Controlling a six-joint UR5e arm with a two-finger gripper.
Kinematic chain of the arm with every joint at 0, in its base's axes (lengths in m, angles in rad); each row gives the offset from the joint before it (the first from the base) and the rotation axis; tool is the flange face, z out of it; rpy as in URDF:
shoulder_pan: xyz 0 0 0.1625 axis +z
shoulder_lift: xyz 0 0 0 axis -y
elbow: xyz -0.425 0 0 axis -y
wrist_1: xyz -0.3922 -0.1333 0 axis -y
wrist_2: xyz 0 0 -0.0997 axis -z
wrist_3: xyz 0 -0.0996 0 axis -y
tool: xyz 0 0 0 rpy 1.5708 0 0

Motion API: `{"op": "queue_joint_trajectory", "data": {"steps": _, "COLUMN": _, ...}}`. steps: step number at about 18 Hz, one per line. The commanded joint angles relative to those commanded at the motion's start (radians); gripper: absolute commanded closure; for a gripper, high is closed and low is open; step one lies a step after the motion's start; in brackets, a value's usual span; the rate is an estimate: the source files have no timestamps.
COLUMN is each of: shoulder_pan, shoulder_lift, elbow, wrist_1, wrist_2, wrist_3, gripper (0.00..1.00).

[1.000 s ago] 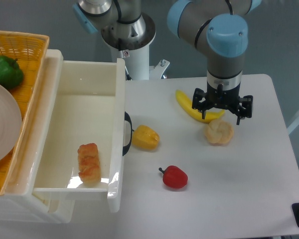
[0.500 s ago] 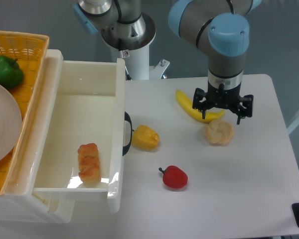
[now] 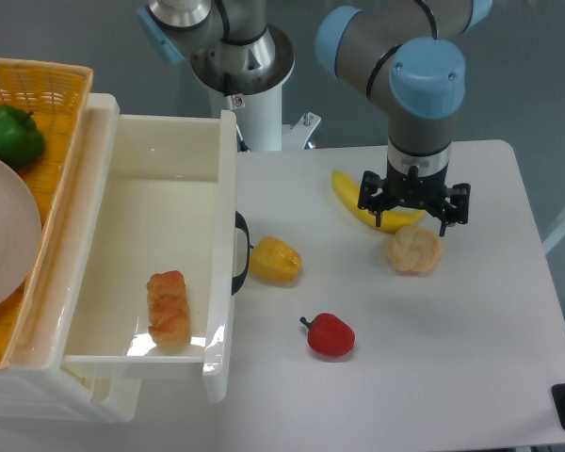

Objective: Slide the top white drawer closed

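The top white drawer [image 3: 155,247] is standing pulled out, holding a pastry [image 3: 168,309]; the pincer [image 3: 413,213] is hovering released above a banana [image 3: 363,201] on the table [image 3: 471,339].

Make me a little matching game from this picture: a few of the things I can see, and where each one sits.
Things:
1. bread roll
2. green pepper
3. yellow pepper
4. banana

Places:
A. in the yellow wicker basket
B. on the table, partly under the robot's hand
C. inside the top white drawer, which stands open
D. on the table right beside the drawer's black handle

Pairs: 1-C, 2-A, 3-D, 4-B
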State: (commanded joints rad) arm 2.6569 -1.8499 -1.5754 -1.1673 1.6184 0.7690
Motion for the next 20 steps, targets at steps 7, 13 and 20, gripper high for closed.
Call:
{"op": "queue_joint_trajectory", "data": {"steps": 7, "shoulder_pan": -0.052, "shoulder_lift": -0.038, "elbow": -0.02, "wrist_1": 0.0, "wrist_2": -0.038, "wrist_3": -0.209, "gripper": 0.0}}
{"op": "queue_joint_trajectory", "data": {"steps": 13, "shoulder_pan": -0.066, "shoulder_lift": -0.086, "elbow": -0.021, "wrist_1": -0.003, "wrist_2": -0.178, "wrist_3": -0.332, "gripper": 0.0}}
{"op": "queue_joint_trajectory", "data": {"steps": 20, "shoulder_pan": -0.068, "shoulder_lift": -0.086, "elbow": -0.035, "wrist_1": -0.009, "wrist_2": -0.25, "wrist_3": -0.346, "gripper": 0.0}}
